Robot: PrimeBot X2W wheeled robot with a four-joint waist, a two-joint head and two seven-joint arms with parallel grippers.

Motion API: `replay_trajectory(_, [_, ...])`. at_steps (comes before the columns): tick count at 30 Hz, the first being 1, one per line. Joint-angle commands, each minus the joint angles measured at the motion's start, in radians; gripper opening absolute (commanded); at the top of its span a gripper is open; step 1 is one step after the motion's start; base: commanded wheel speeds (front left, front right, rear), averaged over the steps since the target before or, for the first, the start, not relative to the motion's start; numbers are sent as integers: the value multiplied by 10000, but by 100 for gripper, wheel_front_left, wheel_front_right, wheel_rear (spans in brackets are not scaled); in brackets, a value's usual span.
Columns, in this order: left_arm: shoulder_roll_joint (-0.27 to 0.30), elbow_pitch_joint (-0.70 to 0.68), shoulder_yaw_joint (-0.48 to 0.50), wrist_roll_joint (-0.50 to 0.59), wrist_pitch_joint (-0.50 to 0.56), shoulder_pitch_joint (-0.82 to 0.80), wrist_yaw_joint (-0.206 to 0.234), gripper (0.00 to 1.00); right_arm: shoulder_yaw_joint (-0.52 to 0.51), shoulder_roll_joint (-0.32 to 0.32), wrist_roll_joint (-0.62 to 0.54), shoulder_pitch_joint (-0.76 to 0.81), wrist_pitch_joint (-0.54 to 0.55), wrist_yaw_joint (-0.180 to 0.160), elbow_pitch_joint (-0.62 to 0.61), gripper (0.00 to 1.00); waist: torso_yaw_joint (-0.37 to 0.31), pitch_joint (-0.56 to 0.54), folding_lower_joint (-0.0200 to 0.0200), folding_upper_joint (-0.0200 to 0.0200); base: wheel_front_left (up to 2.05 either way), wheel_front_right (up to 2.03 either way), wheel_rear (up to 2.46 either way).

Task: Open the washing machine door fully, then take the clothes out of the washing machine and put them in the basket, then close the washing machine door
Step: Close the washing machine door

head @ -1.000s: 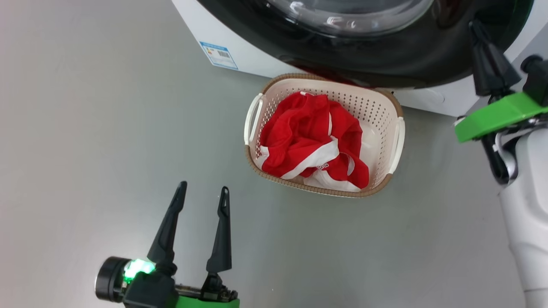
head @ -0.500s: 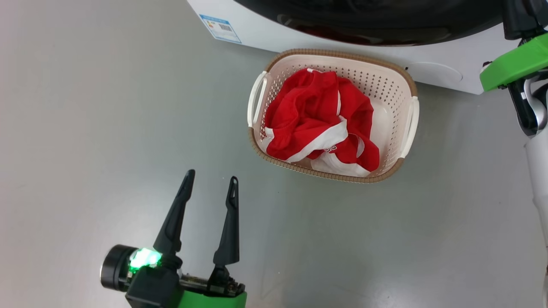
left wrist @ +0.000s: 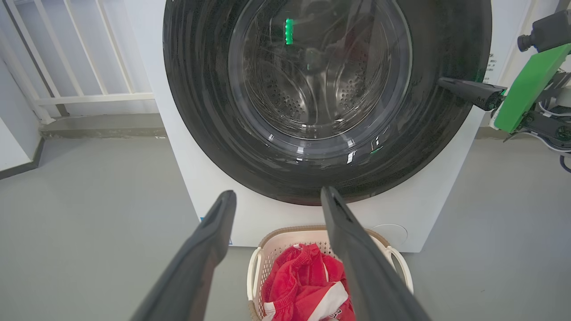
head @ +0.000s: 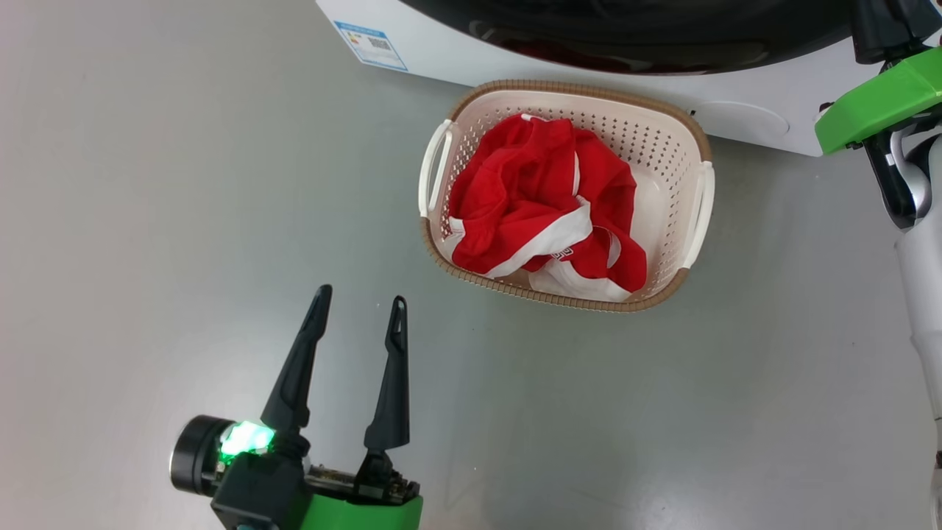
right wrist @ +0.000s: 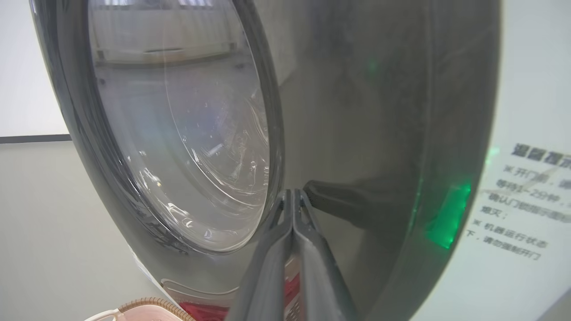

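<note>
Left gripper spread open over the grey floor, red clothes heaped in the basket (just before the washing machine), right gripper pinched closed, empty, at the black rim of the washing machine door

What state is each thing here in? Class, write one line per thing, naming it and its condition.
washing machine door: looks shut against the washing machine; latching unclear.
clothes: crumpled inside the basket.
basket: upright on the floor, holding the clothes.
left gripper: open, empty.
right gripper: shut, tips at the door's rim.
</note>
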Motion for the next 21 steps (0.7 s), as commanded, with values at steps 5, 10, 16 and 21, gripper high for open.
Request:
replay_trajectory(5, [59,-168,414,133,-80,-134,-70,100,114,174,115,208,-33,-61,-395,0,-164,-206,0,0,0,0,0])
replay_trajectory(10, [50,-115,547,153,-80,-72,-105,100,281,560,332,809,-34,-61,-773,0,-469,-576,0,0,0,0,0])
replay_trajectory(16, [44,-51,717,66,-80,19,-177,100,518,994,545,1663,-34,-61,-1397,0,-910,-1014,0,0,0,0,0])
replay_trajectory(21, [78,82,912,-5,-80,148,-234,100,642,1418,650,2609,-34,-61,-2103,27,-1388,-1457,0,0,0,0,0])
